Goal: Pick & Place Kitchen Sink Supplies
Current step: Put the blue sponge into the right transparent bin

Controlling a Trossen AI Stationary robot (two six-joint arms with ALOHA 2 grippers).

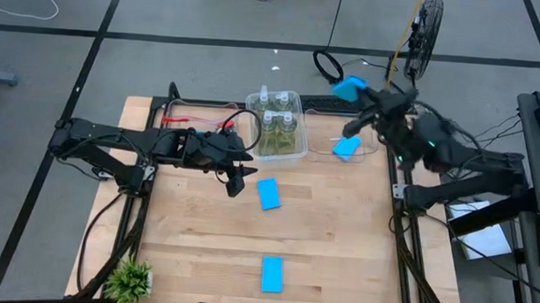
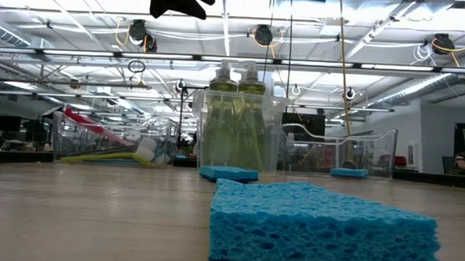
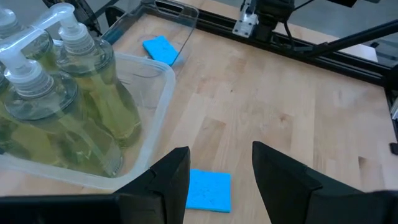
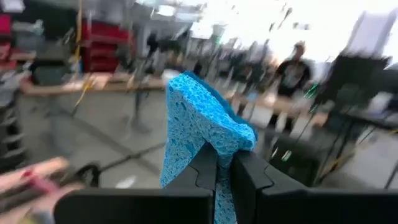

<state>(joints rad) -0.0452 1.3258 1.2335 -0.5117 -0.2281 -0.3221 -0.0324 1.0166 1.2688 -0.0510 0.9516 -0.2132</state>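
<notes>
A clear bin point(image 1: 296, 104) at the table's far middle holds several bottles of yellow-green liquid point(image 3: 93, 93). One blue sponge point(image 1: 268, 193) lies flat on the table just right of my left gripper point(image 1: 240, 181), which hovers open above it. In the left wrist view this sponge point(image 3: 208, 190) shows below the open fingers. A second sponge point(image 1: 272, 274) lies near the front edge, and a third point(image 1: 347, 148) lies in the right bin. My right gripper point(image 1: 360, 93) is raised over the far right, shut on another blue sponge point(image 4: 199, 118). Brushes point(image 1: 183, 121) lie in the left bin. My right gripper pinches one end of the blue sponge point(image 4: 214, 146) between its two fingers, and the foam is squeezed thin there. The fingers point roughly level. The rest of the sponge sticks out past the fingertips, lifted clear of table and bins.
A small green plant point(image 1: 131, 279) stands at the front left corner. Black frame rails point(image 1: 404, 235) run along the table's sides. Bare wood point(image 1: 340, 240) lies between the two loose sponges and to their right. A fan point(image 1: 427, 34) and cables lie on the floor beyond.
</notes>
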